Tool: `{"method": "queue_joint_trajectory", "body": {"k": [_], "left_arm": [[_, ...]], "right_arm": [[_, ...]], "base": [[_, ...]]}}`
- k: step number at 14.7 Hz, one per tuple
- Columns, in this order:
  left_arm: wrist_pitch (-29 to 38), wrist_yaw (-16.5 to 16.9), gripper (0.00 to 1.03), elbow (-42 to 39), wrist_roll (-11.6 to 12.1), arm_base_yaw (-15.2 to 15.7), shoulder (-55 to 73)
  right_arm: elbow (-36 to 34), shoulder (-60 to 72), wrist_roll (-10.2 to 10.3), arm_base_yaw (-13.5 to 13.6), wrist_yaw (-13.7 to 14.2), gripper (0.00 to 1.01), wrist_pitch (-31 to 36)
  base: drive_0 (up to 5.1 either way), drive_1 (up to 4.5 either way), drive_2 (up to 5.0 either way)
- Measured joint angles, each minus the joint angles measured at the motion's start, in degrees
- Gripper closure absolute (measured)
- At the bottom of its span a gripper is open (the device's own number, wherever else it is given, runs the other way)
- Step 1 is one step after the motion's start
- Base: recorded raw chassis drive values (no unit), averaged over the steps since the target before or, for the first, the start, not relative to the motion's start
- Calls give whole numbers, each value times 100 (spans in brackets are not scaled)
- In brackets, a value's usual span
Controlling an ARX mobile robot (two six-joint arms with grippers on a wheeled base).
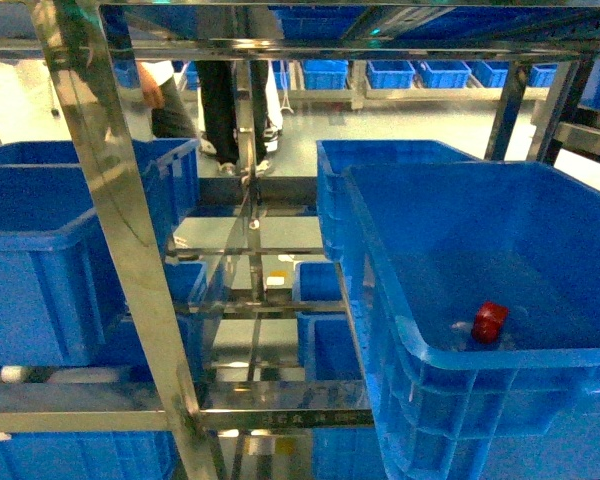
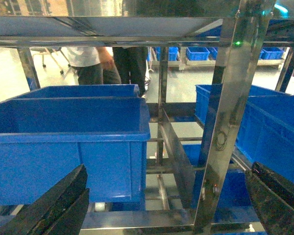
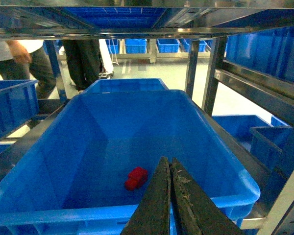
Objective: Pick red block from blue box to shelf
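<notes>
We see the left end effector [image 2: 166,200] spread wide, one dark finger [image 2: 49,208] bottom left, the other at bottom right, nothing between. Ahead stands the shelf [image 2: 230,127] with its shiny perforated upright. A big blue crate [image 2: 68,147] sits left, another crate [image 2: 274,132] right. Two people [image 2: 108,61] stand behind.

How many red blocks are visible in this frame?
1. The red block lies on the floor of the blue box at right; the other crates' floors are hidden, so more could exist.
</notes>
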Motion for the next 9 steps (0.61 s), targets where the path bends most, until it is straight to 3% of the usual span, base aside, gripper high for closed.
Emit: {"method": "queue_joint_trajectory", "body": {"k": [9], "left_arm": [[0, 0, 5, 0, 0, 0, 0]], "right_arm": [[-42, -2081, 0, 0, 0, 99, -1908]], "base": [[0, 0, 0]]}}
